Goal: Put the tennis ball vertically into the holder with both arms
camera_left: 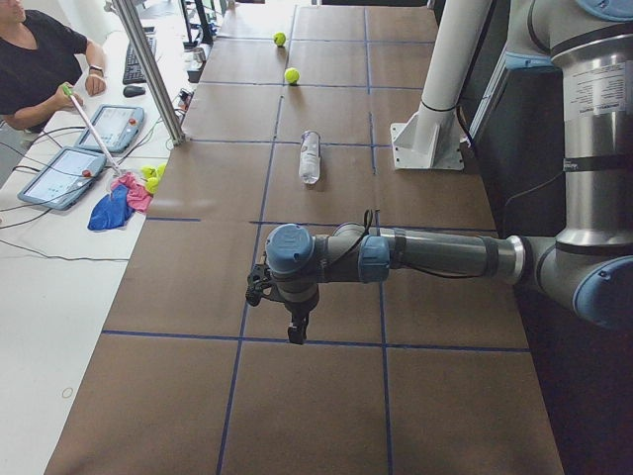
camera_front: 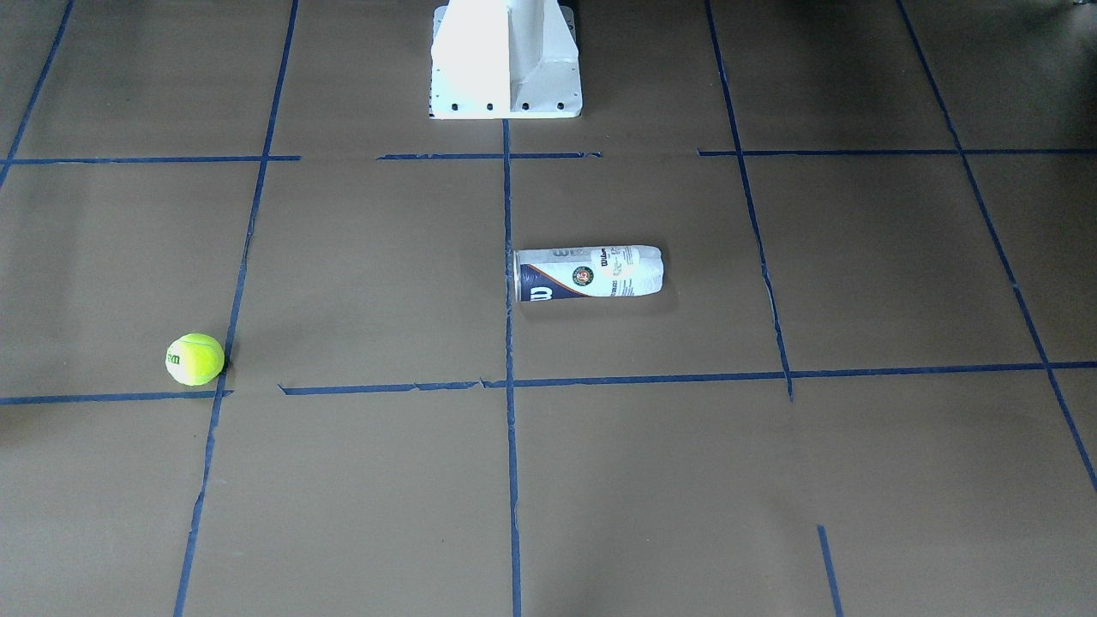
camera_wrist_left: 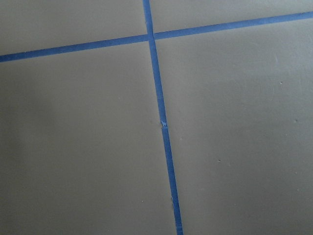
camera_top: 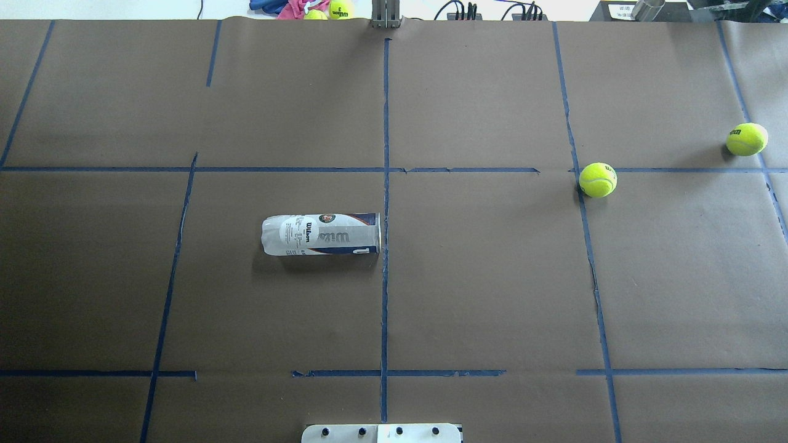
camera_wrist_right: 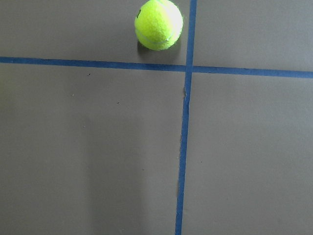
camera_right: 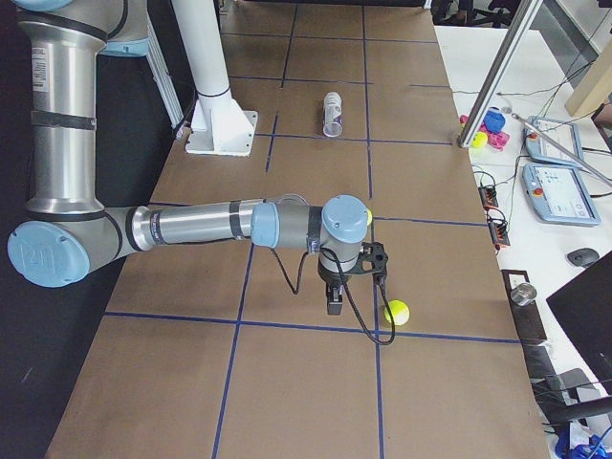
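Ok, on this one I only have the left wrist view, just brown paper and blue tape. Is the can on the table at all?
Observer: Yes. The holder lies on its side near the table's middle, just on the robot's left of the centre tape line.
Operator: Any ball in play?
Observer: A tennis ball sits on the robot's right half beside a tape crossing, and a second ball lies farther right.
Operator: Are the arms on anything?
Observer: No. The left tool and the right tool both hang above the paper, away from the holder.
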